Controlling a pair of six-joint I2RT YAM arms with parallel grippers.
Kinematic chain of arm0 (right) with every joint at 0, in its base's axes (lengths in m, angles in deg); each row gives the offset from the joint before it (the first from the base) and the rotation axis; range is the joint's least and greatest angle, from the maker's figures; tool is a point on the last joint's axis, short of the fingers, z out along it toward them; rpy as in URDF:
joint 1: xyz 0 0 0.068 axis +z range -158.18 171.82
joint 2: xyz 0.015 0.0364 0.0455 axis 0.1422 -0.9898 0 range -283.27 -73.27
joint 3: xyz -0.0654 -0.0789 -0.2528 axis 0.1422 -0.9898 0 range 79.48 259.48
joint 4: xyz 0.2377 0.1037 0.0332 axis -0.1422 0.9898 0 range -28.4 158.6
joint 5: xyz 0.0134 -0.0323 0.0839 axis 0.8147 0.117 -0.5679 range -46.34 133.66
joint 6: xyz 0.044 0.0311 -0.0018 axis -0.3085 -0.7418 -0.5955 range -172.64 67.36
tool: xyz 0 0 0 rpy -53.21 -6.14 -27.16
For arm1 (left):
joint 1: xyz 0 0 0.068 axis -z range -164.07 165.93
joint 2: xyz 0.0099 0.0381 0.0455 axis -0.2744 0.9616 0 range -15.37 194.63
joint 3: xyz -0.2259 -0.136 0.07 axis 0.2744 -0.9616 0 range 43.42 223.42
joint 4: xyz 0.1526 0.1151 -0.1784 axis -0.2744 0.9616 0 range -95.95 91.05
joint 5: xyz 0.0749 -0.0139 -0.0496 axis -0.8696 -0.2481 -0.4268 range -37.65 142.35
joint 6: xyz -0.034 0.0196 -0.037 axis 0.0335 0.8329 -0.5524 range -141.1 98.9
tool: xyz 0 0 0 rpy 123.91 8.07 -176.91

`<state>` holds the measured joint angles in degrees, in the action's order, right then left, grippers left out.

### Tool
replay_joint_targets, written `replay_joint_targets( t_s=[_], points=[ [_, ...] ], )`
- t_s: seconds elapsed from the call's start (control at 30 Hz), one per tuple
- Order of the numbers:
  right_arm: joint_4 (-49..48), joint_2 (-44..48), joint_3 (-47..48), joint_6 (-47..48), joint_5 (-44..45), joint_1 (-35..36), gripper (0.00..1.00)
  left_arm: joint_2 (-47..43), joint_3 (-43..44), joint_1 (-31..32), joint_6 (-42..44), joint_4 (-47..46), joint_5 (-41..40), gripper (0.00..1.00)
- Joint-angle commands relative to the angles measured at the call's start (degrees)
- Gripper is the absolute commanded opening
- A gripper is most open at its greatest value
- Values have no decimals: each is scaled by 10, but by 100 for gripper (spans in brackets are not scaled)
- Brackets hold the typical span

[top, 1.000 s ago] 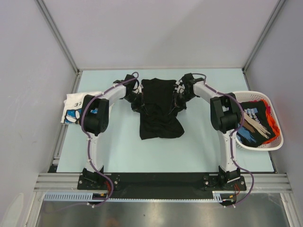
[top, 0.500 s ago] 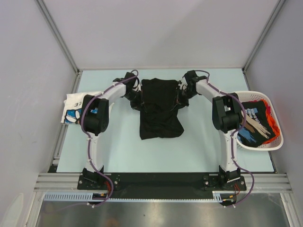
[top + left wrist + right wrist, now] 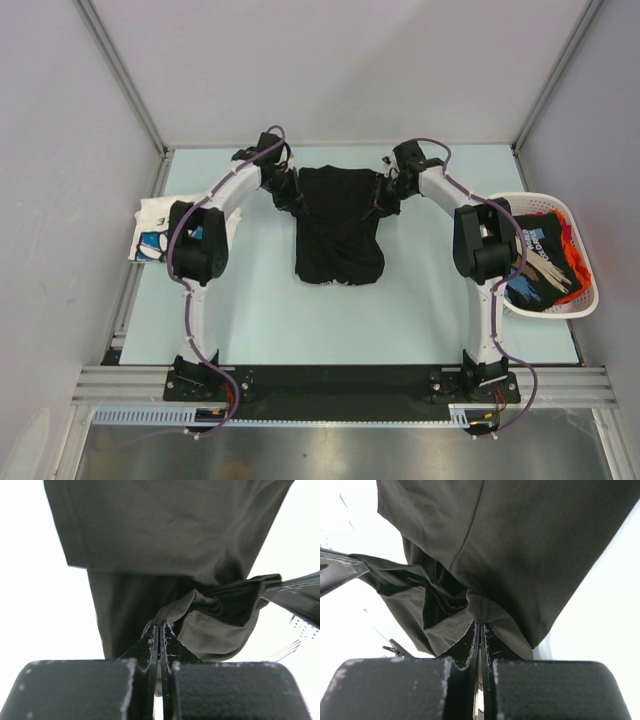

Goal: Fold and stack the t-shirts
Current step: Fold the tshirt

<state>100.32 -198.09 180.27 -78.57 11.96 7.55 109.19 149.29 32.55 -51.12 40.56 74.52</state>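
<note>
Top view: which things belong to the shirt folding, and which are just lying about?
Job: black t-shirt, white printed t-shirt, heaped t-shirts, left pincer, right pincer.
Lying about: white basket, table.

A robotics lab cell: blank white panel walls (image 3: pixel 330 60) in aluminium framing (image 3: pixel 125 75), two robot arms (image 3: pixel 195 300) bolted to a rail (image 3: pixel 130 385) at a pale desk (image 3: pixel 260 320).

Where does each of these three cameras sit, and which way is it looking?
Top view: overhead behind the robot, looking down at the table; both arms show.
Left wrist view: on the left wrist, looking along the left claw at the black t-shirt it pinches.
Right wrist view: likewise, along the right claw.
Shared: all show that black t-shirt.
</note>
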Motion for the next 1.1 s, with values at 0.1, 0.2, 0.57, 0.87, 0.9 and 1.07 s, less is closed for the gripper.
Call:
replay_joint_targets(
  t_s=[0.1,0.2,0.57,0.87,0.9,1.07],
  points=[
    [-31,-12,3,-26,9,-4,0,64,98,-13,-21,46,-19,0],
    [-25,-36,11,-30,15,-1,14,89,123,-13,-21,75,-20,37],
    [-38,209,-103,19,169,-19,90,-103,-20,-26,15,24,-59,100],
    [-57,369,-392,5,67,-48,91,-240,-313,-5,24,-68,16,100],
    [-63,375,-415,-3,60,-47,91,-244,-334,-1,25,-76,18,99],
    [-159,376,-507,-55,-8,-38,91,-273,-449,18,-3,-129,42,100]
  ],
)
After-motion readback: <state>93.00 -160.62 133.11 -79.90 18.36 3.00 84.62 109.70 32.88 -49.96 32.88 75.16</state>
